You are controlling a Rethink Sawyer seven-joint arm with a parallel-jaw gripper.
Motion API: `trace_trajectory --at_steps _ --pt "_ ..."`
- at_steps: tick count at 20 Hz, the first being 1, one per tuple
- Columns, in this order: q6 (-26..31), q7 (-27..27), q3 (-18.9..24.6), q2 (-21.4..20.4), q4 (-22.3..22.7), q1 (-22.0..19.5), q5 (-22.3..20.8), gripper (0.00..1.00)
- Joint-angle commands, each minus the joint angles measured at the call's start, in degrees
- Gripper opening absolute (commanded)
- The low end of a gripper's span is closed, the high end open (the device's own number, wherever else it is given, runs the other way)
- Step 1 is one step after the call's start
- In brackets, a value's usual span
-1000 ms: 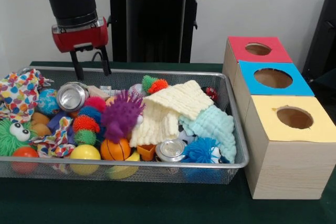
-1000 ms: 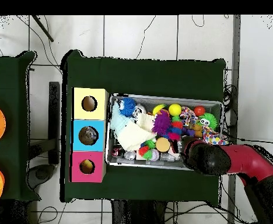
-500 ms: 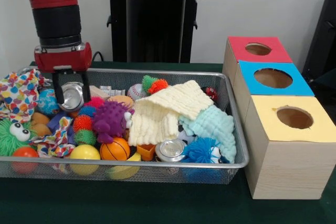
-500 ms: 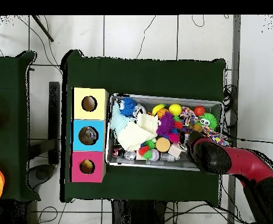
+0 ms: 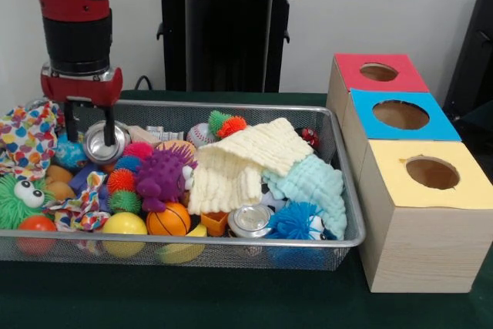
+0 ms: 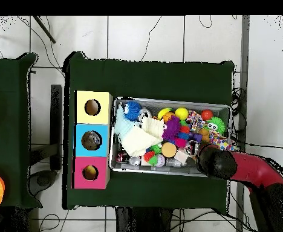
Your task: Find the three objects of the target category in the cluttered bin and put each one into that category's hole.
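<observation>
Jaws (image 5: 88, 126): being held open, lowered close to a silver can (image 5: 105, 142) at the far left of the bin.
Bin (image 5: 231, 243): wire mesh, being crowded with spiky balls, cloths and toys.
Second can (image 5: 250, 221): lying near the front rim.
Boxes: red (image 5: 377, 73), blue (image 5: 400, 115) and yellow (image 5: 431, 173), standing right of the bin on the tabletop (image 5: 192, 298).

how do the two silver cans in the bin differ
The far can lies at the bin's left end, behind one of the hand's open fingers; the near can sits by the front wall, well away from the hand. The far can is in plain sight atop the toys; the near can is tucked against the orange cup and blue fuzzy ball. Both are shiny silver cans showing one round end towards the front camera.
</observation>
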Motion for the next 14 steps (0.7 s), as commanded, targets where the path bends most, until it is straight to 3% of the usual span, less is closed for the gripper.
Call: trace_trajectory --at_steps 1,6,11,14 --pt "2.25 14.44 -11.25 0.71 -3.2 3.05 0.55 1.0" --pt "-6.13 10.39 -9.27 8.17 -4.39 -1.8 1.31 1.0" --pt "-6.47 6.91 -7.15 14.25 -7.5 -5.36 2.43 1.0" --pt "-6.36 4.73 -5.9 15.52 -8.63 -6.27 3.14 1.0"
